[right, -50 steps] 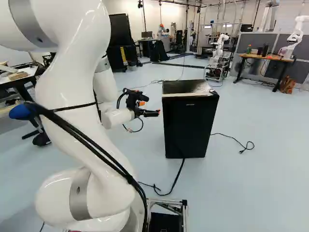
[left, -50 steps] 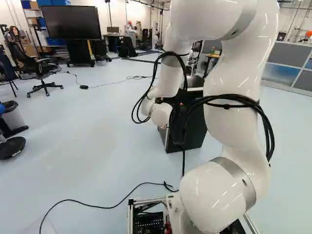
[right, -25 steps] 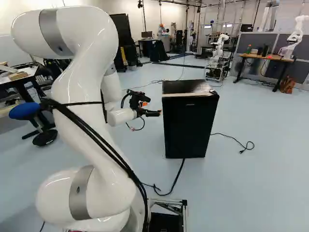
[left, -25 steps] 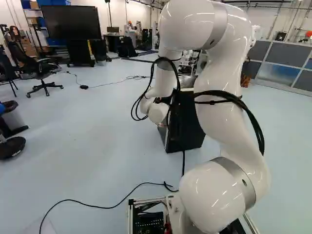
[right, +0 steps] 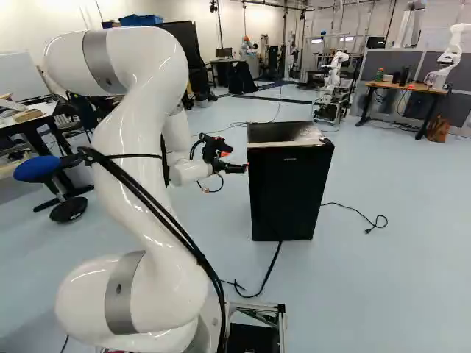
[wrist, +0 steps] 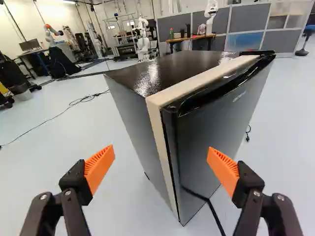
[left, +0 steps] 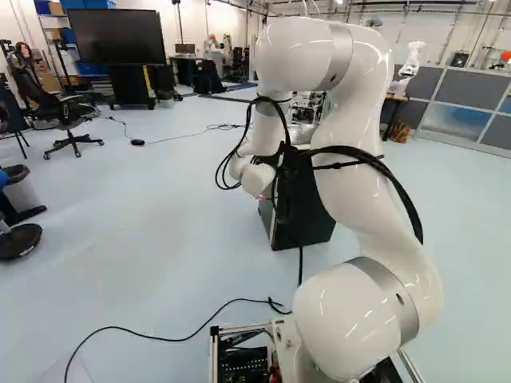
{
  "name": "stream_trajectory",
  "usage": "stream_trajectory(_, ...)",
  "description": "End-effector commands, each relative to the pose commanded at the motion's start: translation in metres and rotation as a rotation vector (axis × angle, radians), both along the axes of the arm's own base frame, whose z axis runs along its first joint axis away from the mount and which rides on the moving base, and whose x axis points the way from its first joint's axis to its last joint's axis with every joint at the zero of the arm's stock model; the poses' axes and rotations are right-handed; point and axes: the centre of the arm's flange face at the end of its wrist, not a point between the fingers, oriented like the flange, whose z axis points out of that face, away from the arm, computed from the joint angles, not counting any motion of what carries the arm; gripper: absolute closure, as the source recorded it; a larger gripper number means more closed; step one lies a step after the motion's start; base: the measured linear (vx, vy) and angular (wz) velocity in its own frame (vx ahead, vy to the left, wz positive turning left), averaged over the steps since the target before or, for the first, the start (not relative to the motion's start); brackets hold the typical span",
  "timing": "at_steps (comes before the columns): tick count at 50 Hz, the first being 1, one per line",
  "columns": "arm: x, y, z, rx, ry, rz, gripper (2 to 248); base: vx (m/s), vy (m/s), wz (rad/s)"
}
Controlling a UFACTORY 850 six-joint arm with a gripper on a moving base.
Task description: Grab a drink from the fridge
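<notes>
Two orange pads (wrist: 102, 164) of the black gripper (right: 243, 168), standing widely apart, black fridge (right: 288, 206) near ahead of them, upright on pale floor (right: 383, 287), door (wrist: 211, 128) closed (so it looks), black cable (right: 273, 265) by its foot, farther off a wooden table (right: 418, 88).

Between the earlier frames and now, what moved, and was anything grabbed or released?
The arm's elbow came down and, in the right base view, shifted right. The tool moved right in that view too, toward the fridge. It is open now and holds nothing. The fridge and the arm's lowest joint stayed put.
</notes>
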Motion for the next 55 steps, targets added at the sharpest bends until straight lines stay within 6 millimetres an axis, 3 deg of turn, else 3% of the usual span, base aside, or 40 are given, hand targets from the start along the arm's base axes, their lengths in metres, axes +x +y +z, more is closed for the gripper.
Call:
stream_trajectory(35, 0.026, -0.019, -0.005, 0.019, -0.025, -0.101, 3, 0.000, 0.000, 0.000)
stream_trajectory(55, 0.029, -0.028, -0.006, 0.026, -0.028, -0.146, 3, 0.000, 0.000, 0.000)
